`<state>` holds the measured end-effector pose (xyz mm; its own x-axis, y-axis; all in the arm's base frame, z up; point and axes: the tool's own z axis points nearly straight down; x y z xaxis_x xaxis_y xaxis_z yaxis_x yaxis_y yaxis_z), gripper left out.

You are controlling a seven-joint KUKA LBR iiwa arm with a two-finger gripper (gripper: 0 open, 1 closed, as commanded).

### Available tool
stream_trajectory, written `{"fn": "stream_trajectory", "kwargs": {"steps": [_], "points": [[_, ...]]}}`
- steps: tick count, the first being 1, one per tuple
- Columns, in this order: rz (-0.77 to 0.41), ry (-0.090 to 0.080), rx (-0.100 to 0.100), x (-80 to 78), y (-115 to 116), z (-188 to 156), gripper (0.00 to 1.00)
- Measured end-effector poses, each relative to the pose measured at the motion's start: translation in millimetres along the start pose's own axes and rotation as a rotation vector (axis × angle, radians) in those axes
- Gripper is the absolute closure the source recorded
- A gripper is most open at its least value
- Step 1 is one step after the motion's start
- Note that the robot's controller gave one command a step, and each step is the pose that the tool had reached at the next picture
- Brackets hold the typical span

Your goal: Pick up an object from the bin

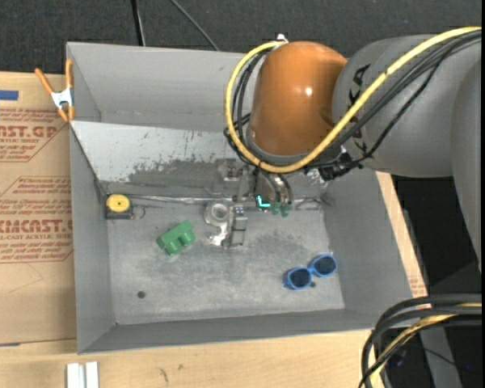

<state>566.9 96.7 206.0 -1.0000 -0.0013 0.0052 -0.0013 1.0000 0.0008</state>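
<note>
My gripper (238, 231) reaches down below the orange wrist cover to the bin floor, near the middle of the bin. Right against its left side lies a small silvery metal piece (217, 215) with a round ring end. Whether the gripper touches or holds that piece cannot be made out. A green plastic block (176, 238) lies a little further left on the floor, apart from the gripper.
A pair of blue toy sunglasses (310, 271) lies near the bin's front right. A small yellow tape measure (118, 204) sits at the left wall. The arm and its orange cover hang over the bin's back right part.
</note>
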Motion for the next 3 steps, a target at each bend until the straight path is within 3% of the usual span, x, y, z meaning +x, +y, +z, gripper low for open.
{"fn": "stream_trajectory", "kwargs": {"steps": [1,2,3], "points": [[-0.274,-0.003,0.0,-25.8,67,81,0.0],[-0.226,0.001,0.001,-0.3,51,140,0.0],[-0.225,-0.006,0.0,-2.9,52,136,1.0]]}}
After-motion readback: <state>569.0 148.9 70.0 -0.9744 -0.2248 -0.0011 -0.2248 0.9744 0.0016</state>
